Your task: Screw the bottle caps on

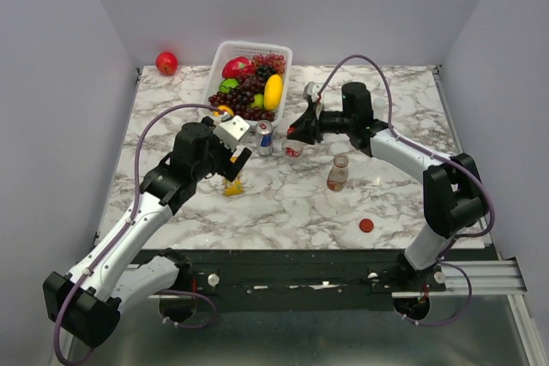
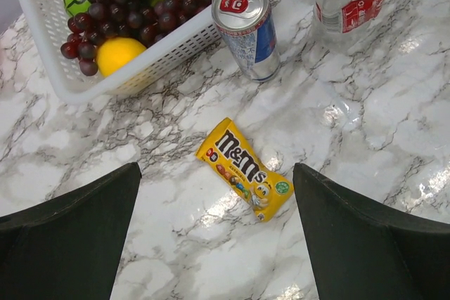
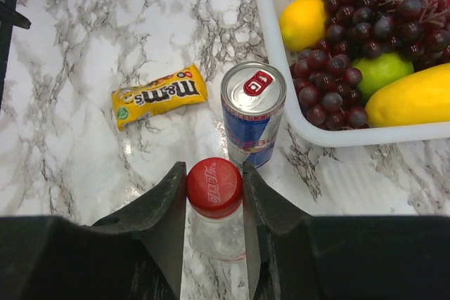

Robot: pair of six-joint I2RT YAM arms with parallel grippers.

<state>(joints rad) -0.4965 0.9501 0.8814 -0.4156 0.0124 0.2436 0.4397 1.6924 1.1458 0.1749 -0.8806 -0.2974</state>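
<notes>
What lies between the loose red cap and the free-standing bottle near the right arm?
Only bare table between the red cap and the bottle, seen in the top view.

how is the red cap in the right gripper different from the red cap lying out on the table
The gripped red cap sits on top of a clear bottle; the loose red cap lies flat on the marble table, on no bottle. The right gripper is shut on the gripped red cap; nothing touches the loose red cap. Both are small, round and red.
</notes>
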